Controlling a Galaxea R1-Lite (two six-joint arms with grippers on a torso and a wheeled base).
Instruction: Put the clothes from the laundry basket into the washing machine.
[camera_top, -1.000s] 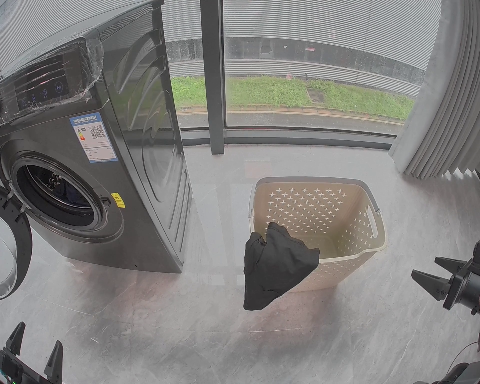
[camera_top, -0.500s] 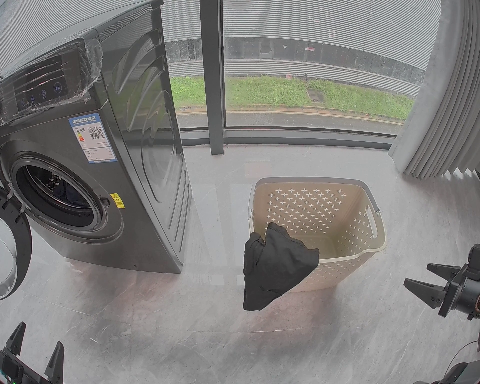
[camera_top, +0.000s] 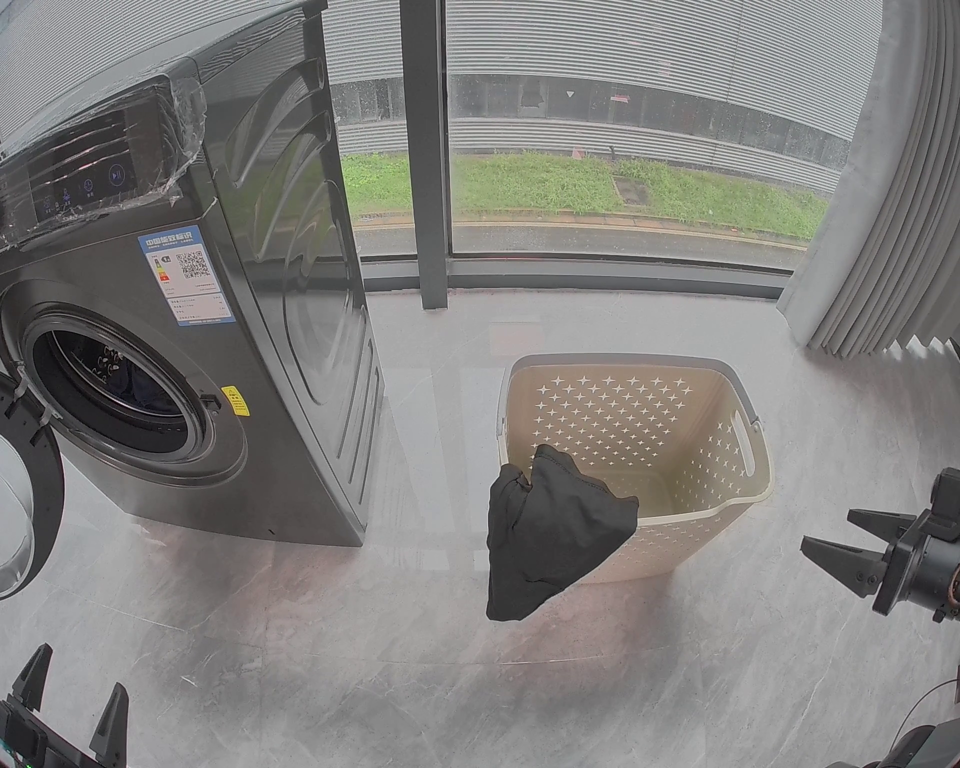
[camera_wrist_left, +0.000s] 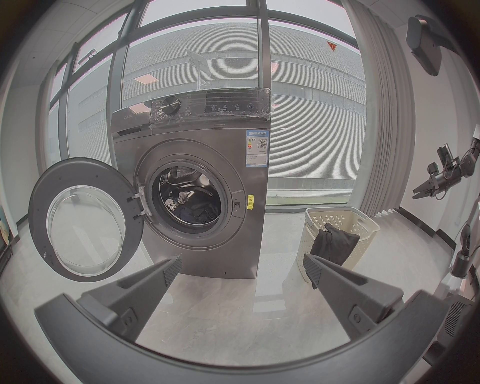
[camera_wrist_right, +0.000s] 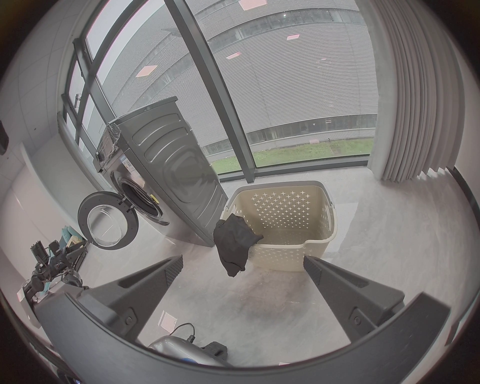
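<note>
A beige laundry basket stands on the floor right of the grey washing machine. A black garment hangs over the basket's near left corner, partly outside. The machine's round door is swung open, and dark clothes lie in the drum. My right gripper is open, in the air to the right of the basket and apart from it. My left gripper is open low at the left, in front of the machine. The right wrist view shows the basket and garment ahead.
A glass wall with a dark post runs behind the basket. Grey curtains hang at the far right. Bare marble floor stretches between the machine, the basket and me.
My right gripper has moved a little left toward the basket. The left gripper, garment and basket are unchanged.
</note>
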